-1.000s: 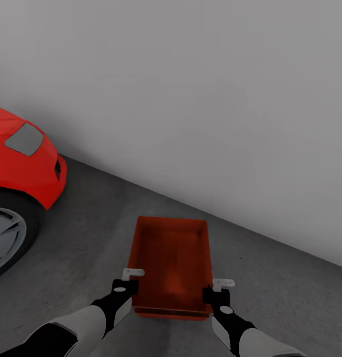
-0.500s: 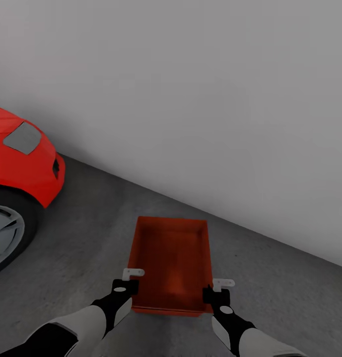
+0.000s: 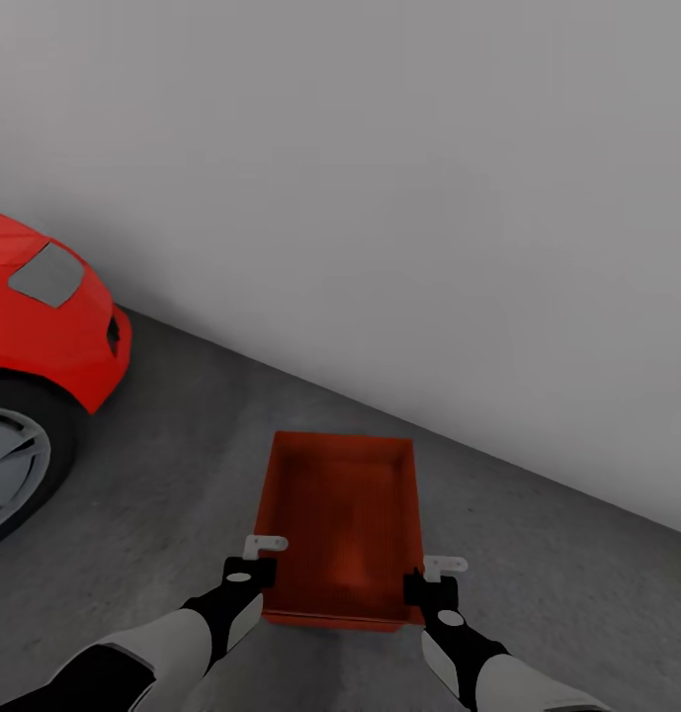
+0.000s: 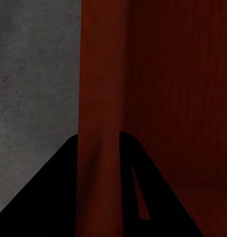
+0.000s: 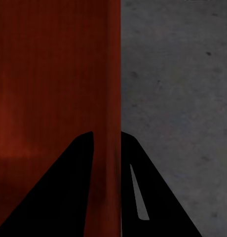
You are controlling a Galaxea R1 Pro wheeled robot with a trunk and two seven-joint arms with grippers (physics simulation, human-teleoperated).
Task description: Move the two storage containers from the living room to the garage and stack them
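Your left gripper [image 3: 253, 574] has its jaws clamped over the left side wall of the storage container [image 3: 342, 524]; in the left wrist view that wall [image 4: 98, 148] runs straight up between the two dark fingers [image 4: 54, 192]. Right gripper [image 3: 431, 589] mirrors it: jaws straddle and pinch the right side wall [image 5: 107, 148].

So the box sits between your grippers, long axis running straight ahead from the jaws toward the white wall [image 3: 399, 198]. Both arms reach forward and low, roughly level, equally near.

The container is on or just above the garage floor [image 3: 162, 465]; I can't tell which. Red car [image 3: 43, 316] sits well off to the left of the jaws. Likely next: confirm it's seated, then let go both sides together.
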